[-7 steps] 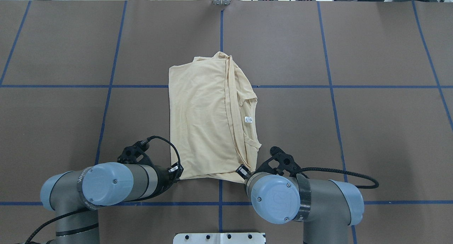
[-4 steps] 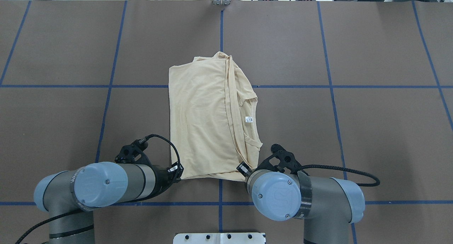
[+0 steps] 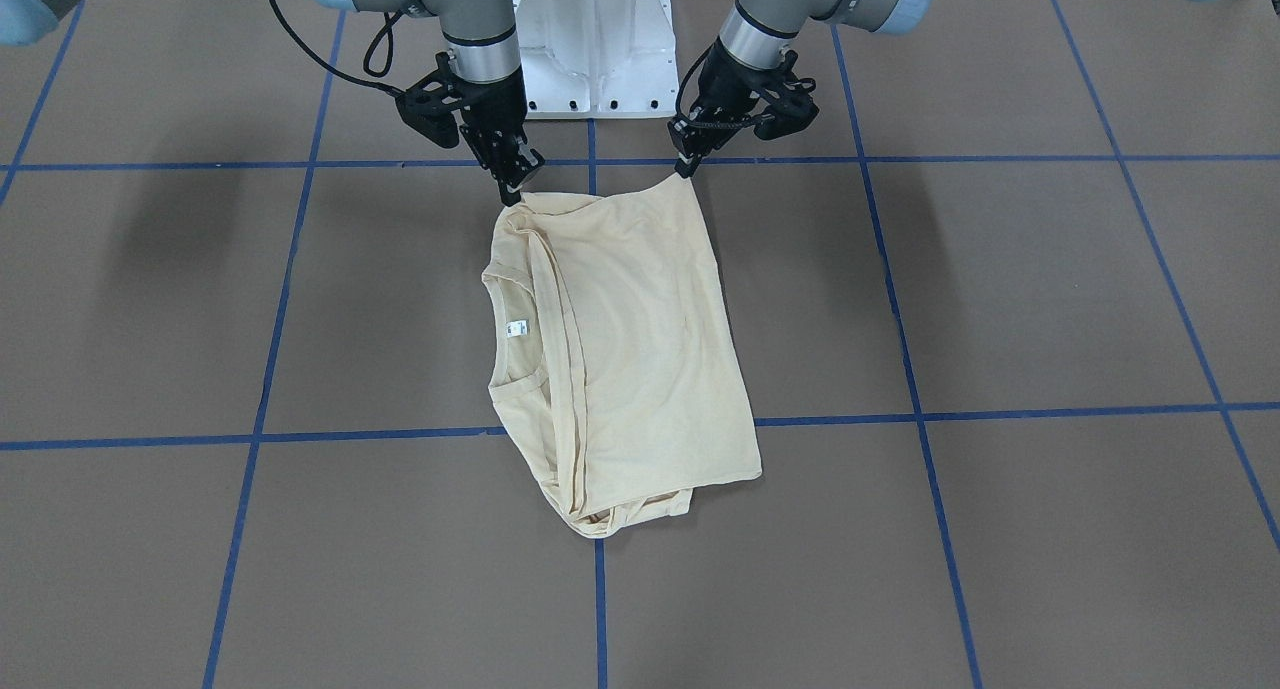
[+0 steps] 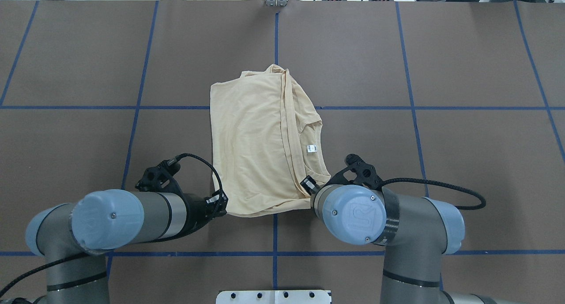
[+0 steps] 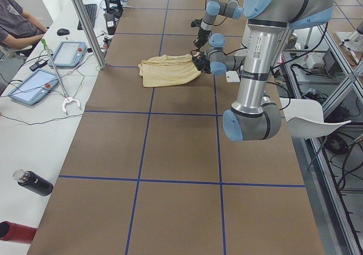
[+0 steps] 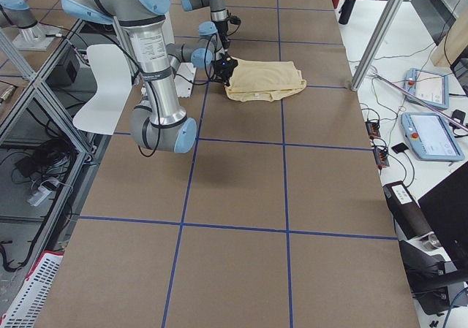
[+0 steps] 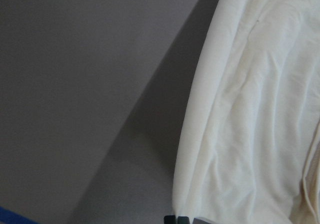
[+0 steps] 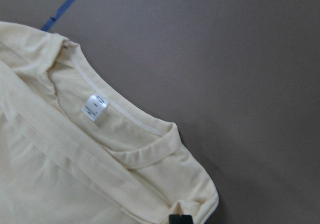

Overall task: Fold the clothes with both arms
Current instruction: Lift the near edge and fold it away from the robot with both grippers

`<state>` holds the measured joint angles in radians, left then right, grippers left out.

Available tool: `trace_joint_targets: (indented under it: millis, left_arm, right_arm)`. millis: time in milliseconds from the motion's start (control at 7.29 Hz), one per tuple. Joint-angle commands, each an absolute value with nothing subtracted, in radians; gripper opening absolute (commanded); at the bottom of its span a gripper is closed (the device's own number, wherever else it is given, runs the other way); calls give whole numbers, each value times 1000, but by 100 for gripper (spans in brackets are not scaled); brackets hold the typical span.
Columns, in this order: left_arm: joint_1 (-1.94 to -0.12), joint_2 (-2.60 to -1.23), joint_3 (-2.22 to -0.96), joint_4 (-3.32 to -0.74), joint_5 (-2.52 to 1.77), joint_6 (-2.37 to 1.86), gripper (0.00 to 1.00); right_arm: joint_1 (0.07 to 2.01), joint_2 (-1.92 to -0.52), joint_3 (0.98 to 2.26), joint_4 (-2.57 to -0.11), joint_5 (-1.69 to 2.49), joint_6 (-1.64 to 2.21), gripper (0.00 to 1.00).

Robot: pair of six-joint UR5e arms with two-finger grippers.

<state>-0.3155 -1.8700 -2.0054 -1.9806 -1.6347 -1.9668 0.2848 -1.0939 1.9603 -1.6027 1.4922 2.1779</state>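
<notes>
On the brown counter (image 3: 1000, 299), the T-shirt (image 3: 640, 349) lies folded lengthwise before the pedestal base (image 3: 597, 39), left claw (image 3: 686, 167) and right claw (image 3: 514, 191) apparently pinching its pedestal-side corners; I judge a crosswise fold is left.

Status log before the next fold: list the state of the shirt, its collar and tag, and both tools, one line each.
T-shirt: folded lengthwise, lying mostly flat, robot-side edge pinched at both corners.
Collar: exposed along the robot's right side of the fold.
Neck tag: uncovered, facing up.
Left tool: shut on one near corner of the T-shirt.
Right tool: shut on the other near corner.
</notes>
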Motion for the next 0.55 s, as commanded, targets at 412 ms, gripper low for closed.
trace_joint_targets:
  millis: [412]
  left_arm:
    - [-648, -2084, -1696, -2006, -1698, -1702, 0]
  right_arm:
    - [604, -782, 1440, -1398, 1655, 1915, 0]
